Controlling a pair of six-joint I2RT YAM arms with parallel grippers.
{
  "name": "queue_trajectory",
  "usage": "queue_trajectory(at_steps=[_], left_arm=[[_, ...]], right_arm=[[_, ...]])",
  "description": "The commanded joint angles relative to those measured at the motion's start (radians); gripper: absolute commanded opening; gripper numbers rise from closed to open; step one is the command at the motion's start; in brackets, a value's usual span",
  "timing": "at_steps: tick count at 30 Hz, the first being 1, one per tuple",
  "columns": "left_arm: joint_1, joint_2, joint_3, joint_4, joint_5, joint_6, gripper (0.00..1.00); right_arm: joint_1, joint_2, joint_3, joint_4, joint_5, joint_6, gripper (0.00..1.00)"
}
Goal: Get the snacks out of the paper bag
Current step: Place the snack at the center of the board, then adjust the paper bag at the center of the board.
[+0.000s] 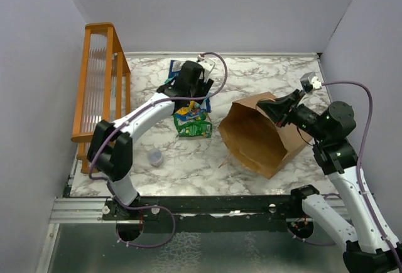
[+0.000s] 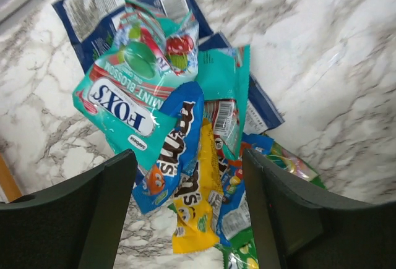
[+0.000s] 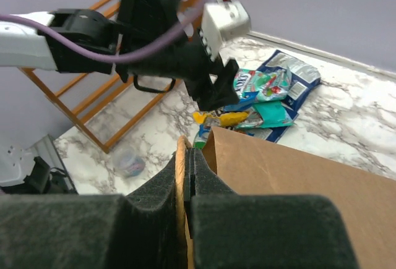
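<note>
The snacks (image 1: 192, 122) lie in a loose heap on the marble table, left of the paper bag (image 1: 257, 136). The left wrist view shows a teal packet (image 2: 124, 96), a blue one (image 2: 176, 145), a yellow one (image 2: 198, 213) and a dark blue one (image 2: 105, 9) overlapping. My left gripper (image 2: 189, 157) hovers open above the heap, holding nothing. The brown bag lies on its side with its mouth facing the heap. My right gripper (image 3: 189, 157) is shut on the bag's rim. The bag's inside is hidden.
An orange wooden rack (image 1: 100, 85) stands along the left wall. A small clear round cap (image 1: 155, 157) sits on the table near the left arm's base. Grey walls enclose the table on three sides.
</note>
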Motion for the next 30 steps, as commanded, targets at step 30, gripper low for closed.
queue_trajectory(at_steps=[30], left_arm=[[0.003, -0.785, -0.335, 0.334, -0.019, -0.044, 0.82]], right_arm=[[0.000, 0.178, 0.080, -0.065, 0.837, 0.201, 0.02]])
